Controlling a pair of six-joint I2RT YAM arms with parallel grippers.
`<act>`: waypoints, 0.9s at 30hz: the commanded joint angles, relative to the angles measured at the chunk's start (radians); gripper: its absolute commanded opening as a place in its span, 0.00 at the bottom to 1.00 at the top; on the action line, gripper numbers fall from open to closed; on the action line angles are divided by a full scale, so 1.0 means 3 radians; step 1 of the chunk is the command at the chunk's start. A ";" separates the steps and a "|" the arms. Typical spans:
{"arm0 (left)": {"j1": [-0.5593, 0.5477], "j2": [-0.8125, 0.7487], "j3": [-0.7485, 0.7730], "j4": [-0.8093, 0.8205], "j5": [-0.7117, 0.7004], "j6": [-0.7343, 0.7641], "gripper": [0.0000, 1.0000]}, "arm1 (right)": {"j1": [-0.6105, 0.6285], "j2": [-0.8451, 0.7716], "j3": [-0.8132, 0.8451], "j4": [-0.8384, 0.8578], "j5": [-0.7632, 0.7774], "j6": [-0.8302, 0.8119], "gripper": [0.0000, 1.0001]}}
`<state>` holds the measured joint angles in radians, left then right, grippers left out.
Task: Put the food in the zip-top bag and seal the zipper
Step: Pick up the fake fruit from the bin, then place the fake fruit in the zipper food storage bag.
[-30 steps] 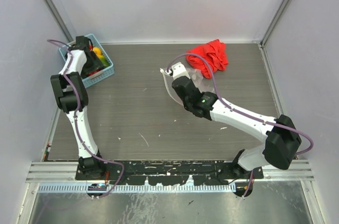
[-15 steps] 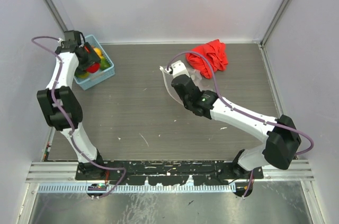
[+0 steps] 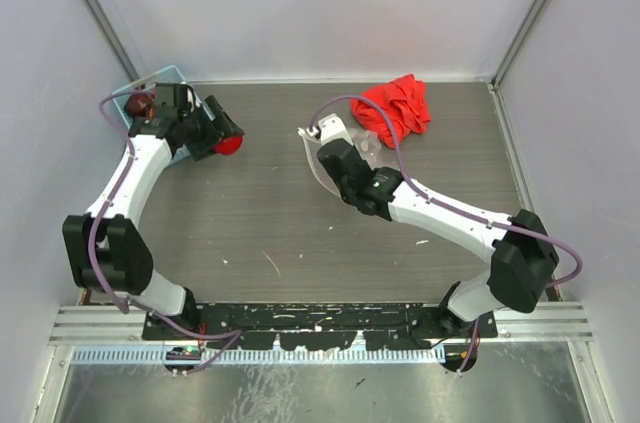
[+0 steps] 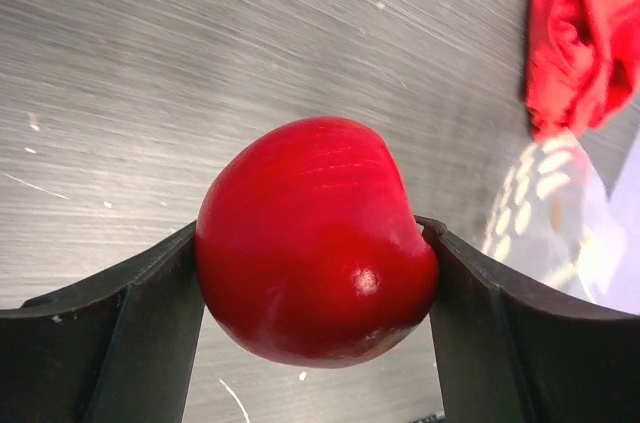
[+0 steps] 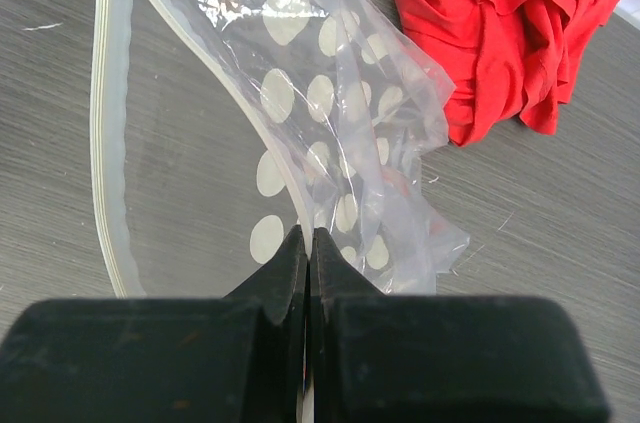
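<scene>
Left gripper spread wide around one red fruit, pressed on both flanks and held up over the table, just right of the light blue basket; at least one dark fruit left in there. Right gripper pinched fully shut on a fold of the zip-top bag, propping it up beside the red cloth. From the fruit, straight to the right for the bag, with bare table between and well apart. Zipper curving along the bag's left edge, long axis running roughly near to far, so the mouth faces the incoming fruit; judged a sideways entry across that strip rather than a drop from above. Right arm already at the bag, left arm the only one bringing food. Against a second ago: left gripper then down inside the basket, half a second ago raised above it with the red fruit, now swung out to the right off the basket; bag and pinch much as before, right arm barely shifted
</scene>
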<state>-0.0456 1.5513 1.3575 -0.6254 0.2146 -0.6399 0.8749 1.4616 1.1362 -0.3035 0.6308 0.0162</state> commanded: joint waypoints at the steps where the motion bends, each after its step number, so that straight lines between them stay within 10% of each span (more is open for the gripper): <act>1: -0.0147 -0.0400 -0.0170 0.0394 0.0282 -0.0127 0.49 | -0.0007 0.0037 0.0164 0.0096 0.0076 0.0103 0.00; 27: -0.1197 -0.0873 -0.1121 0.2040 0.0747 -0.0985 0.40 | 0.0008 0.0185 0.0292 0.0296 -0.0142 0.0365 0.00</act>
<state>-0.3759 1.3102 1.0401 -0.1932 0.4084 -0.8703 0.8749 1.5188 1.1706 -0.2565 0.6102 0.0910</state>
